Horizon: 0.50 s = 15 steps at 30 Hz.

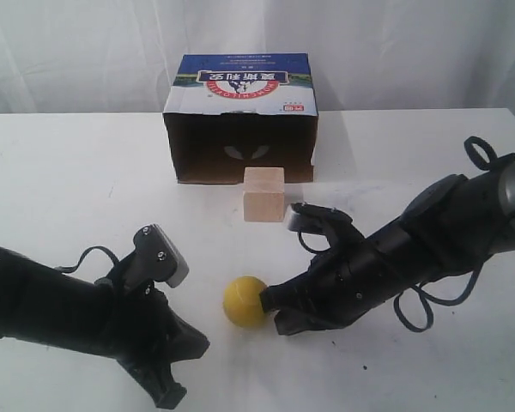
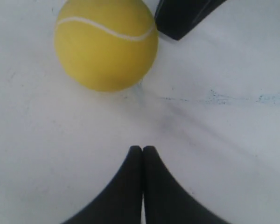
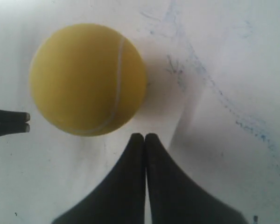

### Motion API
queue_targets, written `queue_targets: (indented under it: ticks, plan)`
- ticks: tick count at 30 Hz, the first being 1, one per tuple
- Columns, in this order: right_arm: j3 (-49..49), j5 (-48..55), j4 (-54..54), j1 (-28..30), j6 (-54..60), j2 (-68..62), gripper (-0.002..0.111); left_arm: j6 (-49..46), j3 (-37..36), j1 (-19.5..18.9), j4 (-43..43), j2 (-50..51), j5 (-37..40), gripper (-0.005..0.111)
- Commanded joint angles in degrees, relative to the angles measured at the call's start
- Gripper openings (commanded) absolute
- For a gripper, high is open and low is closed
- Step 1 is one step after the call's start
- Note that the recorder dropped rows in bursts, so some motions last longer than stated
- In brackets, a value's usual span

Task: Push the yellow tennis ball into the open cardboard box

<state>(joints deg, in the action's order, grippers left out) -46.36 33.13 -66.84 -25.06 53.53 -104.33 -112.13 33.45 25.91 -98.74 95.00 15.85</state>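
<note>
The yellow tennis ball [image 1: 244,300] rests on the white table [image 1: 69,189], in front of the open cardboard box [image 1: 240,120], whose dark inside faces the ball. My right gripper [image 1: 267,299] is shut and empty, its tips right at the ball's right side. In the right wrist view the ball [image 3: 87,79] lies just past the shut right gripper [image 3: 144,136], slightly to one side. My left gripper [image 1: 202,344] is also shut and empty, a short way to the ball's lower left. The left wrist view shows the ball [image 2: 106,44] ahead of the left gripper [image 2: 143,148], with a clear gap.
A pale wooden cube [image 1: 264,194] stands between the ball and the box mouth, close to the box. The right gripper's dark tip [image 2: 182,18] shows beside the ball in the left wrist view. White curtains hang behind the table.
</note>
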Motion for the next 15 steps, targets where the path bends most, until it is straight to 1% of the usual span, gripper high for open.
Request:
queue_targets:
  ticks: [1,4,9,11,15]
  plan:
    - [-2.45,-1.09,-0.26,-0.02,0.63,-0.41,0.0,-7.83,0.69,-0.1,-1.21,-0.02,-3.93,0.0]
    - [-4.24,-3.14,-0.26,-0.02,-0.42,-0.27,0.0,-5.93,1.07,-0.36,-1.21,-0.02,-8.45,0.0]
    - [-4.5,-16.13,0.67,-0.02,-8.77,-0.15,0.0,-6.22,4.42,-3.51,-1.21,1.09,-7.9,0.0]
    - [-4.85,-20.62,0.67,-0.02,-8.56,-0.15,0.0,-6.22,7.17,-5.71,-1.21,2.55,-5.83,0.0]
    - [-8.14,-21.37,0.89,-0.02,-3.75,-1.34,0.0,-5.99,13.98,-10.16,-1.21,6.92,-0.83,0.0]
